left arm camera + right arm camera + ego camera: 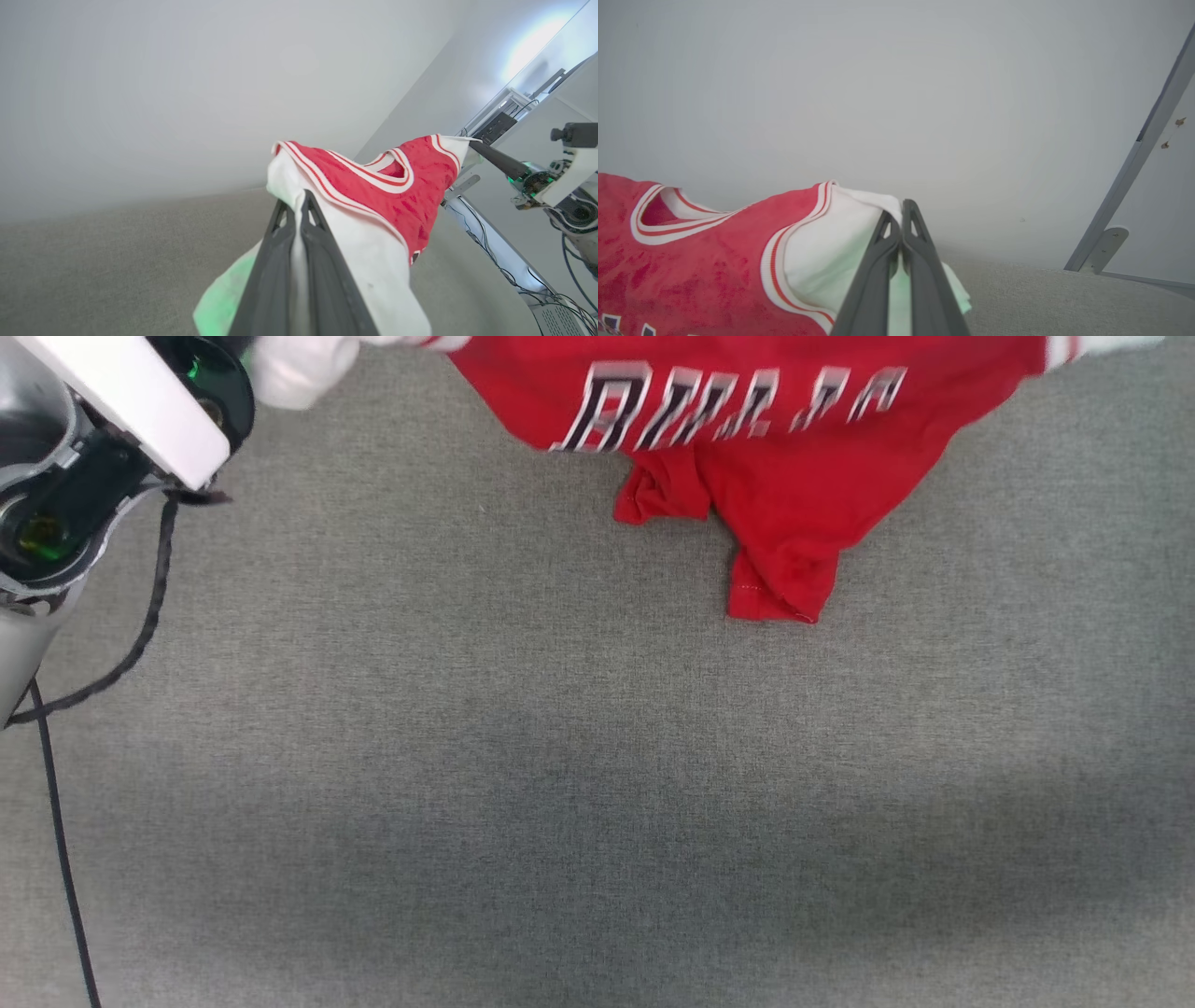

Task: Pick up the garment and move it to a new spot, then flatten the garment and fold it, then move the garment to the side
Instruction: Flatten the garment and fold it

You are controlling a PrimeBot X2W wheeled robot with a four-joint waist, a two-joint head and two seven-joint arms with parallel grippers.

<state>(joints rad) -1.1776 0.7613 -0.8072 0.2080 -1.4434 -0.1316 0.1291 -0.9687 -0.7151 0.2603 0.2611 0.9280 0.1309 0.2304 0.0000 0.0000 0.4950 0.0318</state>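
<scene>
Left wrist view, closest in: the left gripper has its fingers pressed together on the garment, with a white sleeve end squeezed between them. So yeah, clamped on cloth. The bit of sleeve nearest the camera has a green tint. Past the fingers the red jersey stretches away in the air, and you can see the neck opening with its red-and-white striped trim.

Same deal in the right wrist view. The right gripper has its fingers together on the other white sleeve, and the red body runs off to that view's left. Behind it there's just a plain pale wall.

From the head view, the grey worktop takes up the near part and a dark cable trails down its left side. Further up, the jersey is along the top edge, with the dark white-edged lettering facing the camera. Its hem hangs down bunched into two points over the worktop. Can't tell if those actually touch it.
</scene>
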